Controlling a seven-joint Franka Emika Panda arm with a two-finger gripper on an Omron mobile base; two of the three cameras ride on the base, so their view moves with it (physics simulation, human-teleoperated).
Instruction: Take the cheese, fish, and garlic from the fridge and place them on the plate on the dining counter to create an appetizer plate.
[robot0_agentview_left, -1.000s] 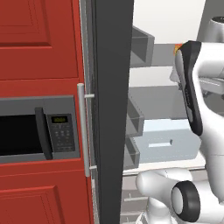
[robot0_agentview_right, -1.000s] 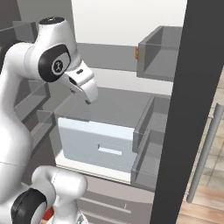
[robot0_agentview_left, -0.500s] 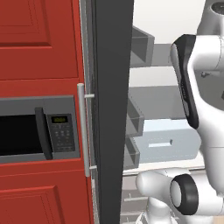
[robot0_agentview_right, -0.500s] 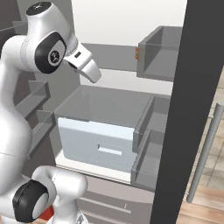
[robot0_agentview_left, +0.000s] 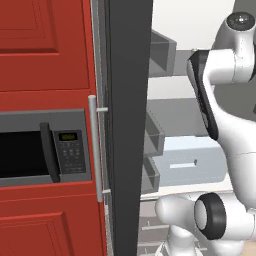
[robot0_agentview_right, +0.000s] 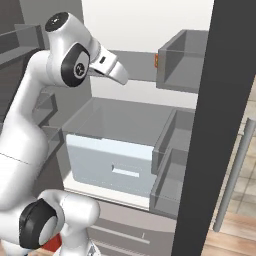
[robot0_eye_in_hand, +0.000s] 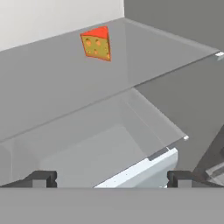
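the hand view shows the cheese (robot0_eye_in_hand: 96, 43), an orange-yellow wedge with holes, standing on a grey fridge shelf (robot0_eye_in_hand: 57, 83) near the back wall, above a pale drawer (robot0_eye_in_hand: 109, 157). the fingers (robot0_eye_in_hand: 111, 178) are spread wide and released, both tips low in that view, well apart from the cheese. the left base view shows the microwave (robot0_agentview_left: 45, 147) in red cabinets beside the fridge (robot0_agentview_left: 127, 125) wall. in the right base view the arm bends at its elbow high inside the open fridge, the hand (robot0_agentview_right: 107, 65) angled down toward the shelf above the drawer (robot0_agentview_right: 112, 162).
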